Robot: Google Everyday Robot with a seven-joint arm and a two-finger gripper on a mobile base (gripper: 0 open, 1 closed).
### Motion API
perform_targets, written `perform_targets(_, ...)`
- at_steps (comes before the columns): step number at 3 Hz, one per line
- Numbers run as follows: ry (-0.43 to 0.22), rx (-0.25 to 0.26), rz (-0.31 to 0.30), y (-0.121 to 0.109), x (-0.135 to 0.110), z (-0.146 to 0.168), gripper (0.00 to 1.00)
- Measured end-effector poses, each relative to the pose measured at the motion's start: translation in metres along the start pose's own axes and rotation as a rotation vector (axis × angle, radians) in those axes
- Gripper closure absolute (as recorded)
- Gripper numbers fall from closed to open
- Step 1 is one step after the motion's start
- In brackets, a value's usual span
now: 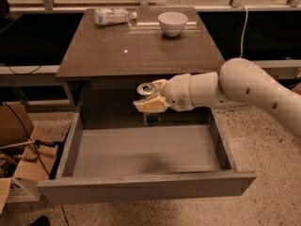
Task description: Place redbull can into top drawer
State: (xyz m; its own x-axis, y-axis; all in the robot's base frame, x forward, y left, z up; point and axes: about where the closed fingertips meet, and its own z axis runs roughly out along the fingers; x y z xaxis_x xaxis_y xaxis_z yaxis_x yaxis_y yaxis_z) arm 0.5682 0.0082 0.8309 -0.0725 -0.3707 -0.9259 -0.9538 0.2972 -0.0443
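The redbull can (146, 90) stands upright in my gripper (149, 101); its silver rimmed top shows above the fingers and its blue bottom (151, 120) below them. The gripper is shut on the can and holds it over the back of the open top drawer (146, 152), well above the pale grey floor, near the table's front edge. The drawer is pulled fully out, and its floor holds nothing else. My white arm reaches in from the right.
On the brown table (141, 51) a clear plastic bottle (113, 16) lies at the back left and a white bowl (172, 22) stands at the back right. Cardboard boxes (19, 149) sit on the floor to the left.
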Motion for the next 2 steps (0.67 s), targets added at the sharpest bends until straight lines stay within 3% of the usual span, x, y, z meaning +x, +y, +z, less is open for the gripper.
perform_targets(2, -0.097, 0.107, -0.011, -0.007, 0.08, -0.018, 1.0)
